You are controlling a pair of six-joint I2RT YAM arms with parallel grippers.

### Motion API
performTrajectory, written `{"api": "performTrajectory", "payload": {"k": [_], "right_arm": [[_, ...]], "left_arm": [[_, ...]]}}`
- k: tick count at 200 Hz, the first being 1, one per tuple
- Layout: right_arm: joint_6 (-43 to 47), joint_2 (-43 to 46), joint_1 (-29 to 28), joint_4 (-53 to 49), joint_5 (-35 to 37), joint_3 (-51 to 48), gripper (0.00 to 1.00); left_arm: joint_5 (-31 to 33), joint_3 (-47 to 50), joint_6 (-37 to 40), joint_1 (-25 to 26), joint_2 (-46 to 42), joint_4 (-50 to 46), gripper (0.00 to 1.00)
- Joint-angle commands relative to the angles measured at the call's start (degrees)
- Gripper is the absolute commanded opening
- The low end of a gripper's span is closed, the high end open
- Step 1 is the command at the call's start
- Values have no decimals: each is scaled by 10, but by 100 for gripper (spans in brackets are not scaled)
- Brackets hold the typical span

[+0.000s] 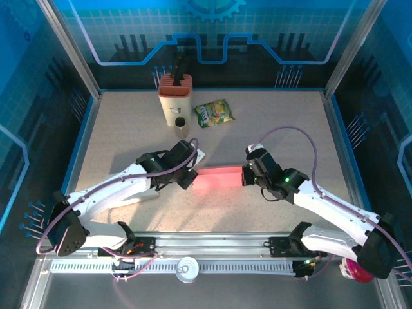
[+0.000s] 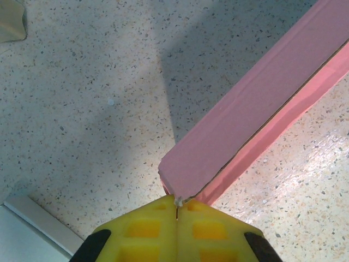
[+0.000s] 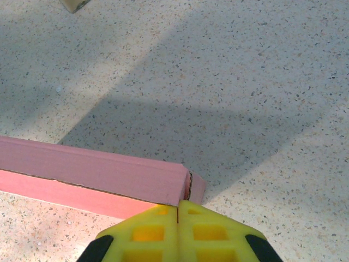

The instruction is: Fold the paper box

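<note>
Speckled beige tabletop (image 1: 129, 135) inside a blue-walled cell: a long, slim pink paper box (image 1: 219, 178) is seen held up above the centre, spanned end to end by two arms. Its thin card could be creased, or a folded side sprung open, if one end is pushed harder than the other. The left gripper (image 2: 176, 203) is closed, yellow pads pressed together against the box's left end. The right gripper (image 3: 178, 204) is likewise closed at the right end. Paper is nipped at the left end; whether it is nipped at the right cannot be told.

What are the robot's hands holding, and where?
The pink paper box: left gripper pinches its left end corner, right gripper is closed at its right end, though whether paper is nipped there cannot be told.
</note>
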State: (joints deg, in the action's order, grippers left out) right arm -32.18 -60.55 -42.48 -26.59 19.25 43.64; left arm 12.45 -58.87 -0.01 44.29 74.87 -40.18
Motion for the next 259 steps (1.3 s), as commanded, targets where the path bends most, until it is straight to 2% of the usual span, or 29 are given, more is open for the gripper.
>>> {"api": "performTrajectory", "payload": {"k": [1, 114, 210, 259], "right_arm": [[-8, -1, -6, -26, -7, 12, 0], [-5, -21, 1, -38, -24, 41, 0], [0, -34, 4, -37, -37, 59, 0], [0, -42, 4, -36, -50, 65, 0]], "left_arm": [[0, -26, -8, -3, 10, 4, 0], [-84, -104, -86, -5, 37, -89, 0], [-90, -167, -134, -12, 88, -160, 0], [-109, -179, -169, -18, 104, -158, 0]]}}
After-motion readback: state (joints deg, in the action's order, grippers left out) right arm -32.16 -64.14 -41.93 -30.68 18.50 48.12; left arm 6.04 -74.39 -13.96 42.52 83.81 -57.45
